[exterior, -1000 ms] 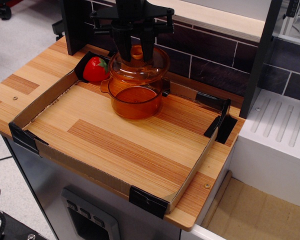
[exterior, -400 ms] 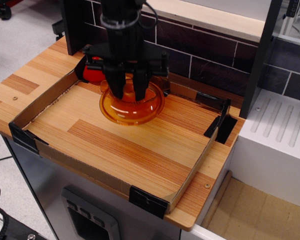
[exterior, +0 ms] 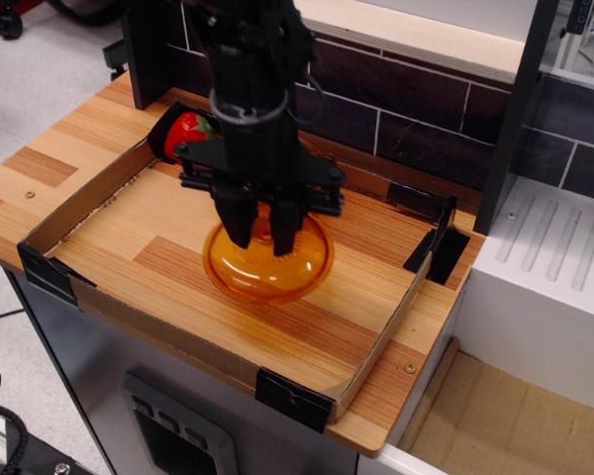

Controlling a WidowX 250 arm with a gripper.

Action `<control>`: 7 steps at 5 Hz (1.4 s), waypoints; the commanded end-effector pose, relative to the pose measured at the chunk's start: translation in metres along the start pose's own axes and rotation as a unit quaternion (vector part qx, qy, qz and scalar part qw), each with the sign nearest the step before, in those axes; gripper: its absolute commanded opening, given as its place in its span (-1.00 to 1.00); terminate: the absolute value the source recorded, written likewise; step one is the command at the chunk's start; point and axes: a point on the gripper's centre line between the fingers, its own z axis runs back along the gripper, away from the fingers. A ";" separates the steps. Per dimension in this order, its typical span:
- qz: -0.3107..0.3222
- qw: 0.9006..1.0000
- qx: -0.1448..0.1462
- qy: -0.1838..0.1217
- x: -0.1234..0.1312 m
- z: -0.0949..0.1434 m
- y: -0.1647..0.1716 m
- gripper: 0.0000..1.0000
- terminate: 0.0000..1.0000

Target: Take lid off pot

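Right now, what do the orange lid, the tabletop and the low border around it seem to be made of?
The lid, held at its centre by the tool, looks like glossy translucent orange plastic: the wood grain shows through it. The tabletop looks like striped wood or wood laminate with a smooth finish. The low border seems to be brown cardboard, joined at the corners with black tape.

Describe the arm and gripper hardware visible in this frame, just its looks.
The arm is all black: a rounded column ending in a grey-edged ring collar. Below it a flat black crossbar with small knobs at its ends carries the gripper, two tapered black fingers. A thin dark cable runs beside the wrist. No markings are legible.
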 end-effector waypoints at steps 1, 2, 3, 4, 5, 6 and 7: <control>-0.022 1.000 0.011 -0.001 -0.010 -0.016 -0.012 -1.00 -1.00; -0.014 1.000 0.022 0.015 -0.012 -0.025 -0.014 1.00 -1.00; -0.014 1.000 0.020 0.017 -0.009 -0.029 -0.014 1.00 -1.00; -0.011 1.000 0.010 0.020 0.000 -0.019 -0.010 1.00 -1.00; -0.005 1.000 -0.005 0.022 0.009 0.006 -0.008 1.00 -1.00; 0.010 1.000 -0.020 0.015 0.020 0.042 0.001 1.00 -1.00; 0.026 0.999 -0.022 0.015 0.037 0.075 0.020 1.00 -1.00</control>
